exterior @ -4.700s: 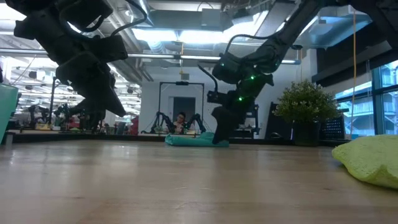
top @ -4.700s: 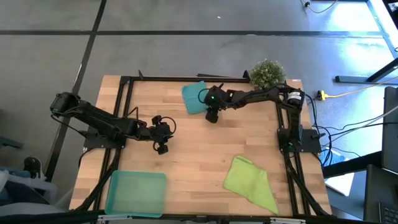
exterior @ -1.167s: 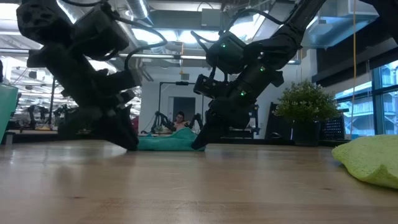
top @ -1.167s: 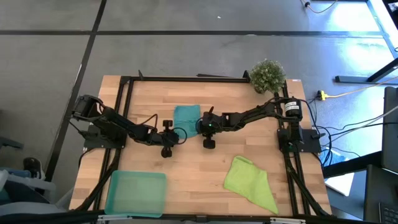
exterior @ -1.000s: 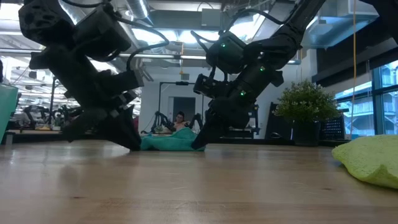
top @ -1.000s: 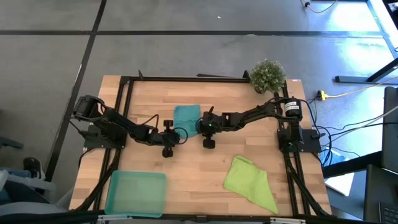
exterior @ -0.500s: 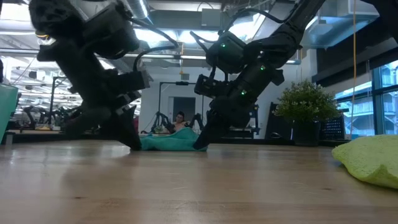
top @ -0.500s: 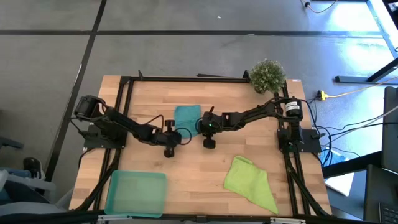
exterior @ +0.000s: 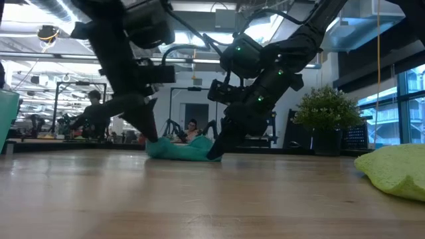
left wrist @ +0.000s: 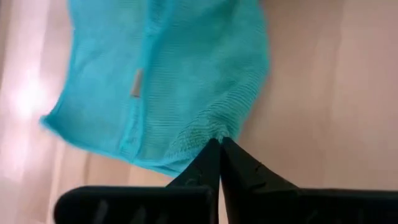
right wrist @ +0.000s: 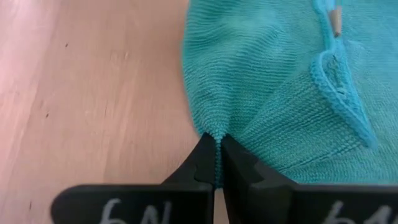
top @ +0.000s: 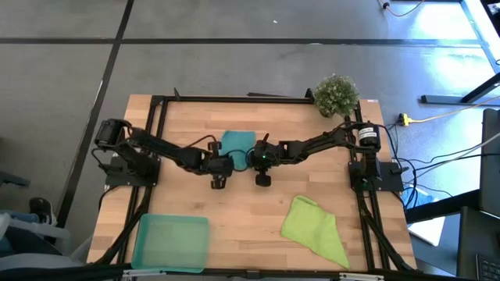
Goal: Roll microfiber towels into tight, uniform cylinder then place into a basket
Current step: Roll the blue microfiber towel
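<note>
Between both end effectors, teal towel [top: 237,144]

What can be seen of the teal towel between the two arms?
The teal blue-green microfiber towel lies rumpled, not rolled, on the wooden table, in its middle toward the far edge. Its knit looks ribbed, with a stitched hem and a small tag. The left gripper is shut on one near corner, the right gripper is shut on the other edge, and the right pinches the cloth at table level while the left holds its part slightly raised.
</note>
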You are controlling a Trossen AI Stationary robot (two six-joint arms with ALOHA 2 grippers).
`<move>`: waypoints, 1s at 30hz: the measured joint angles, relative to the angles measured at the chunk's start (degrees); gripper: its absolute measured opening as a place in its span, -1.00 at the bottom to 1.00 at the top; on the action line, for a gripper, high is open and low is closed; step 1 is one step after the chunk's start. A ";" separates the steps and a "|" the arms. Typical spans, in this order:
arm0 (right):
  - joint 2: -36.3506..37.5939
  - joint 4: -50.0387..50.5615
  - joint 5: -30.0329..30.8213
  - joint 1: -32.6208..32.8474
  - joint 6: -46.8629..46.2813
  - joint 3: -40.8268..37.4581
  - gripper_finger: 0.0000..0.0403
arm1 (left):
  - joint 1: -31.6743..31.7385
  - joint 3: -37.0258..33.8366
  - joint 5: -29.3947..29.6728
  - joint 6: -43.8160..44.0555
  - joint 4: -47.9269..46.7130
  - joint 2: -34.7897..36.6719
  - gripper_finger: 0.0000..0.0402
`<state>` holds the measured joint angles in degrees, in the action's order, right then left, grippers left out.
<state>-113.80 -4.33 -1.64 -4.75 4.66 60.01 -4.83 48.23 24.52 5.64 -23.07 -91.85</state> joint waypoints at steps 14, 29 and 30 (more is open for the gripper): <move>0.00 0.11 -0.05 0.00 0.40 -0.04 -0.95 | 8.89 5.31 -3.58 6.44 -5.11 0.09 -1.00; 0.07 0.10 -4.19 -0.60 -0.49 -0.07 -0.96 | 14.22 3.97 -5.10 5.97 -1.75 -7.05 -1.00; 0.25 0.27 -6.15 -1.13 -1.50 -0.07 -0.96 | 14.18 4.01 -5.02 5.92 -1.72 -7.20 -1.00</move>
<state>-113.55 -4.06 -7.79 -5.89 3.15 59.94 9.34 52.24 19.50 11.56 -24.79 -99.05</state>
